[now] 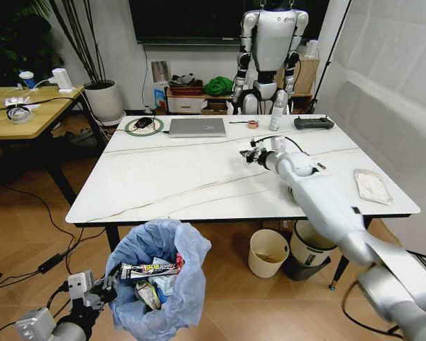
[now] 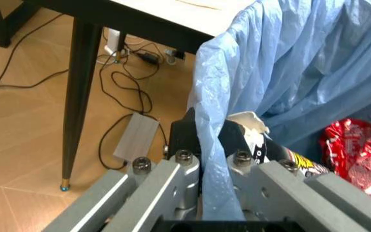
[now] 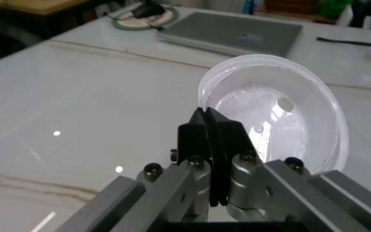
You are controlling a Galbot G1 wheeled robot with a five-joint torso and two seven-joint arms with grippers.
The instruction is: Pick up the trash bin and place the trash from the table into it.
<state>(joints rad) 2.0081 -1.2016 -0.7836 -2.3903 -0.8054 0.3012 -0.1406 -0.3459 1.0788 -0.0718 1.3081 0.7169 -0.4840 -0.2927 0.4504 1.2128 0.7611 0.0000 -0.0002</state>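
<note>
- Right wrist view: a clear plastic bowl (image 3: pixel 282 113) is pinched at its rim by the right gripper (image 3: pixel 212 126), whose jaws are clenched on the thin edge.
- It is judged light, thin and flexible, probably slippery; the rim grip looks sensible, since the hollow middle offers nothing to hold.
- The bowl is round, translucent white, with a small hole near its centre, and is held above the table (image 1: pixel 177 177), right of middle.
- The trash bin (image 1: pixel 156 280) is held near the table's near edge, to the left, by the left gripper (image 2: pixel 211 145), whose jaws are clamped on the bag-covered rim.
- Its crinkly blue liner is soft; a red foil packet (image 2: pixel 353 154) and wrappers lie inside.
</note>
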